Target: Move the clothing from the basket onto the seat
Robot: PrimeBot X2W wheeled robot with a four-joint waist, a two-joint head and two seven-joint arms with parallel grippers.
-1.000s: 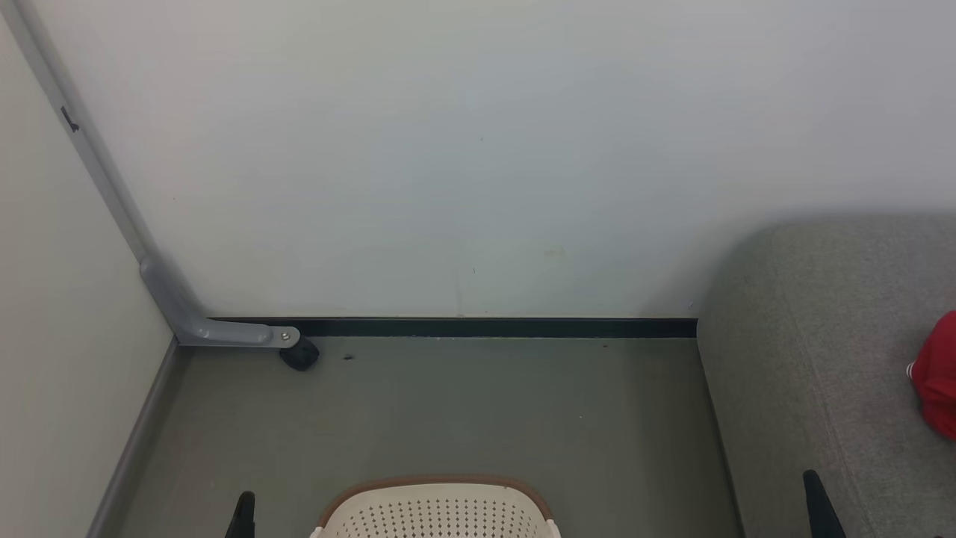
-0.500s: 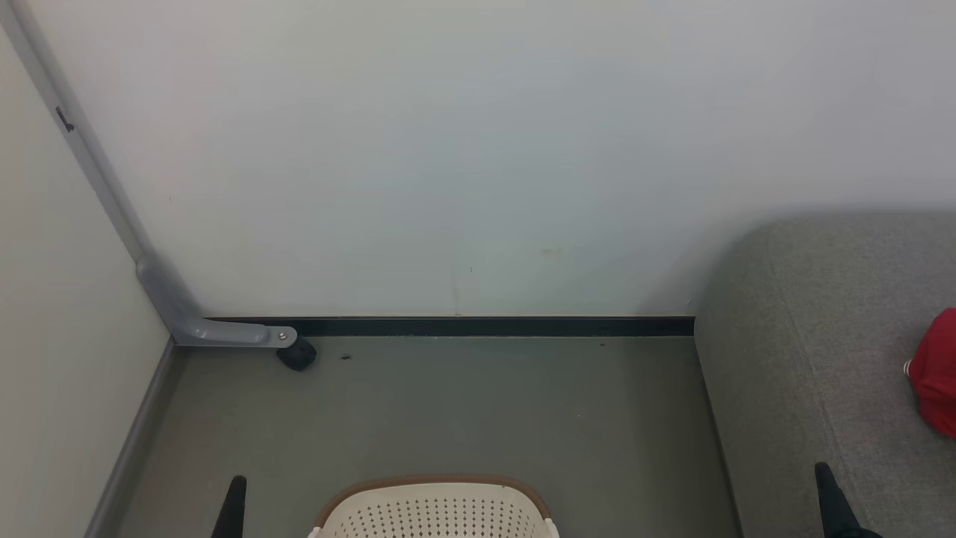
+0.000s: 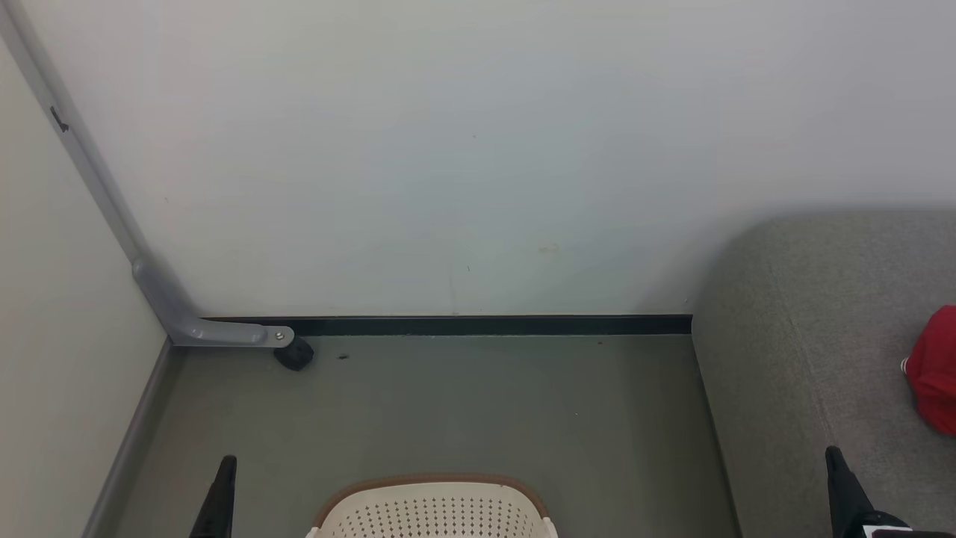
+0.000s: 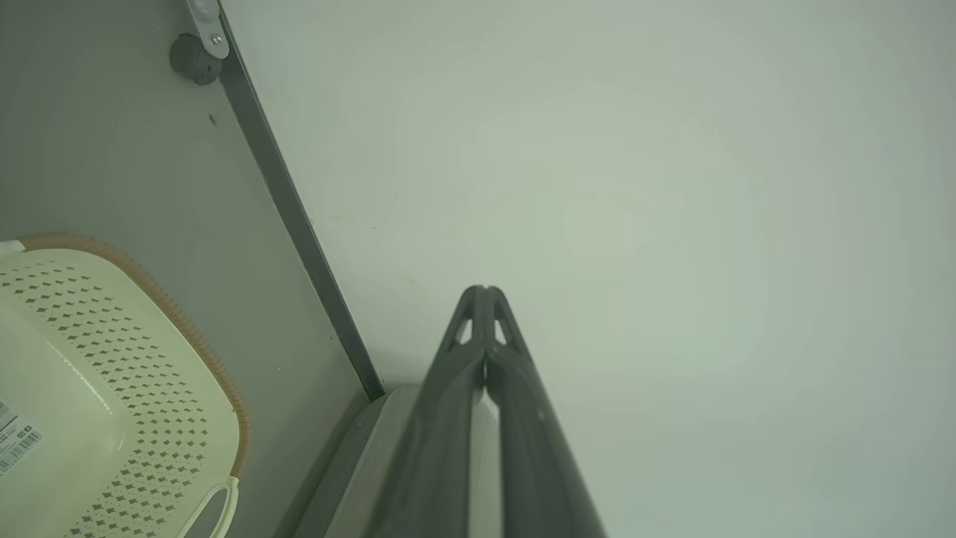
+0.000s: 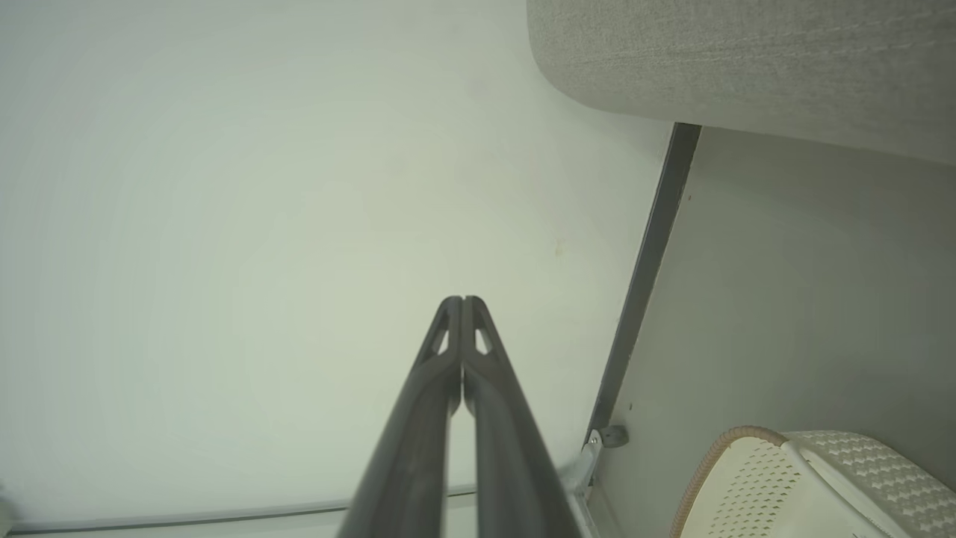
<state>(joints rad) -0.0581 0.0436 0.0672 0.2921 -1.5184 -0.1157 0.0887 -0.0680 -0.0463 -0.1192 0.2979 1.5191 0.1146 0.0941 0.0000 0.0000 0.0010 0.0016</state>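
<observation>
The soft bright red garment (image 3: 933, 370) lies on the large grey woven-fabric sofa (image 3: 806, 336), well in from its rounded end; the oval cream-white perforated plastic basket (image 3: 433, 480) stands on the grey floor (image 3: 485, 403) beside that end, its visible inside bare plastic. Over the last second the left gripper (image 3: 225, 469) and right gripper (image 3: 836, 465) have lifted and spread either side of the basket, fingers pressed together, holding nothing; the transfer looks finished, or nearly.
</observation>
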